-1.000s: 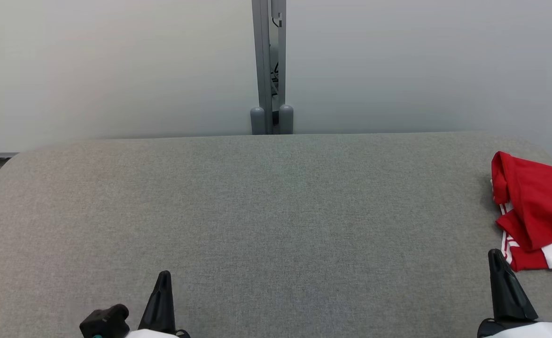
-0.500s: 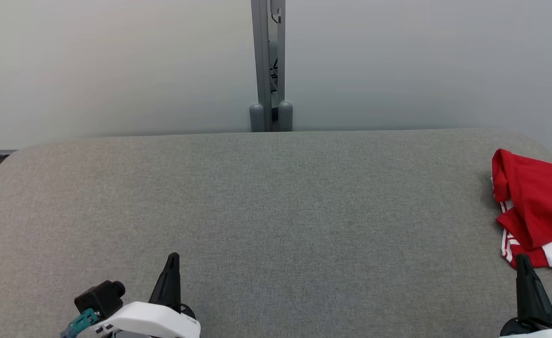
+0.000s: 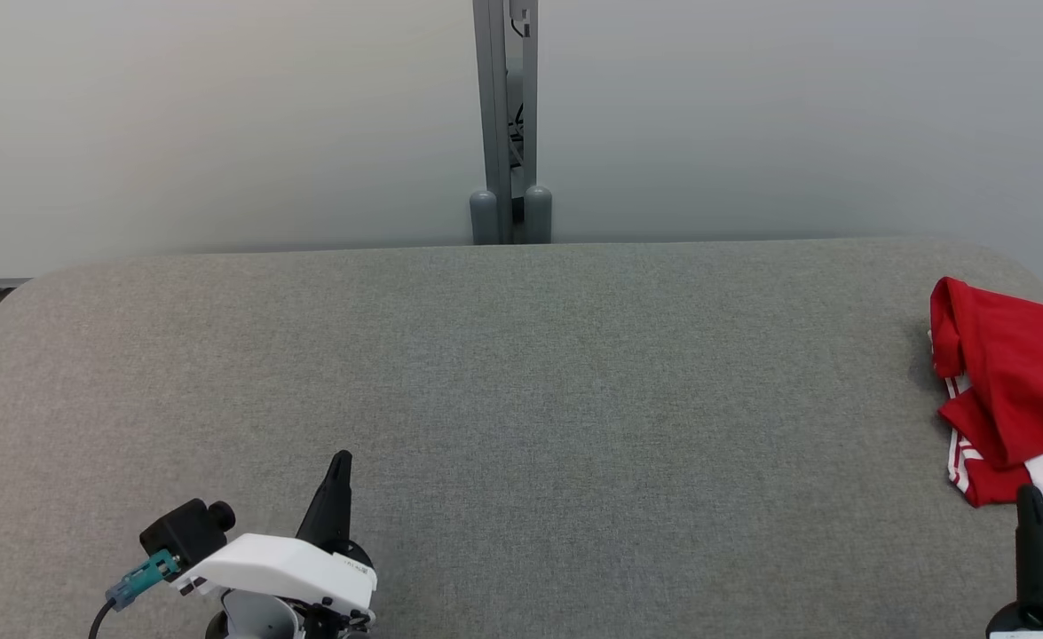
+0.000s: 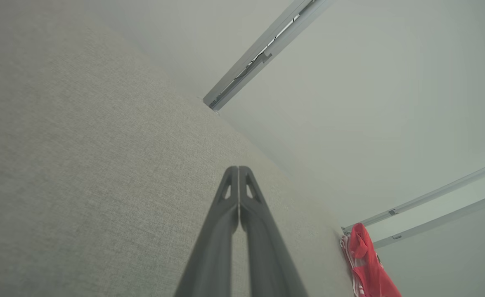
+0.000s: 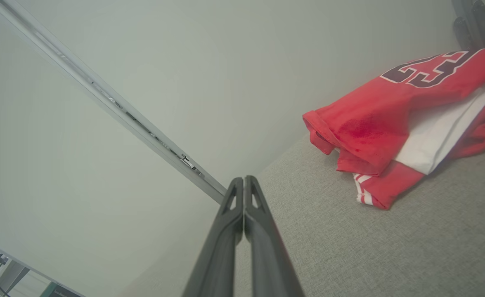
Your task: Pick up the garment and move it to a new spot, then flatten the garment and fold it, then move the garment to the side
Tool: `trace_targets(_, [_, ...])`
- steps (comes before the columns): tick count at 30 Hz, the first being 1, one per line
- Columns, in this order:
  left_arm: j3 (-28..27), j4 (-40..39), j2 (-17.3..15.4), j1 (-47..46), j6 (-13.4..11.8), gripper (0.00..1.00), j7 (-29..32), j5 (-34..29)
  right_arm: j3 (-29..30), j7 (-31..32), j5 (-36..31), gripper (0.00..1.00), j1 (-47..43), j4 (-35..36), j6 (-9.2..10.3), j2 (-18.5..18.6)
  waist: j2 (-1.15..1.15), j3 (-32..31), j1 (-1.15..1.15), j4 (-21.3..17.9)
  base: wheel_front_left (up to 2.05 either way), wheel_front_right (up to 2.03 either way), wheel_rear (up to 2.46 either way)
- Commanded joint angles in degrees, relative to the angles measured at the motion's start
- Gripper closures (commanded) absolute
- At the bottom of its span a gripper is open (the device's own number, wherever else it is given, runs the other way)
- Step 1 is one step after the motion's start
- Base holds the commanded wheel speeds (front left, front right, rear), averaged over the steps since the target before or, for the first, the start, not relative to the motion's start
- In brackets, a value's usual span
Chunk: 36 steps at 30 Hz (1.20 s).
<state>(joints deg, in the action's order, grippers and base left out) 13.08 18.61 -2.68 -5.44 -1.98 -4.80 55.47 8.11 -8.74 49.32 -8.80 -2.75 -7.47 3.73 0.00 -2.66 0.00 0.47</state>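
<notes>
- Nearest, at the lower left of the head view: left gripper (image 3: 340,466), dark fingers pressed together at the tips, gripping nothing, pointing up over the grey fabric.
- Just behind those fingers: white wrist housing (image 3: 277,564), with a small black camera (image 3: 185,531) on its left side and a teal plug (image 3: 135,586) on a dark cable.
- At the lower right corner: right gripper (image 3: 1030,501), fingers likewise closed tight on nothing, tip just short of the near hem of the red cloth. Plain gap between fingertips and cloth in the right wrist view.
- Under both arms: padded grey table (image 3: 521,399), woven texture, rounded corners at left and right.
- At the far right end of that surface: garment (image 3: 1009,373), a red jersey, crumpled and loosely doubled over, lying on the fabric and held by nothing. White panel and white side stripes at its near edge. Dark number with a white outline on the upper fold in the right wrist view. Cut off by the right edge of the head view. Well apart from the left gripper, near the right one.
- Beyond the far edge: pale wall panels (image 3: 219,115), a grey upright post (image 3: 496,115) between them, two rounded grey caps (image 3: 484,217) at its foot.
</notes>
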Motion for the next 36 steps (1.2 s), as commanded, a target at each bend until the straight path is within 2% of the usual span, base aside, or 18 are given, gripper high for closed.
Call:
trace_targets(1, [0.0, -0.1, -0.1, -2.3, 0.7, 1.0, 0.4, 1.9, 0.7, 0.4, 2.1, 1.0, -0.2, 1.1, -0.02, 0.2, 0.0, 0.1, 0.0, 0.0, 0.0, 0.0, 0.0])
trace_targets(36, [1.1, 5.5, -0.2, -10.6, 5.3, 1.0, 6.3, 23.1, 5.9, 4.2, 25.7, 1.0, -2.9, 4.8, -0.06, -0.3, 0.0, 1.3, 0.0, -0.3, 0.0, 0.0, 0.0])
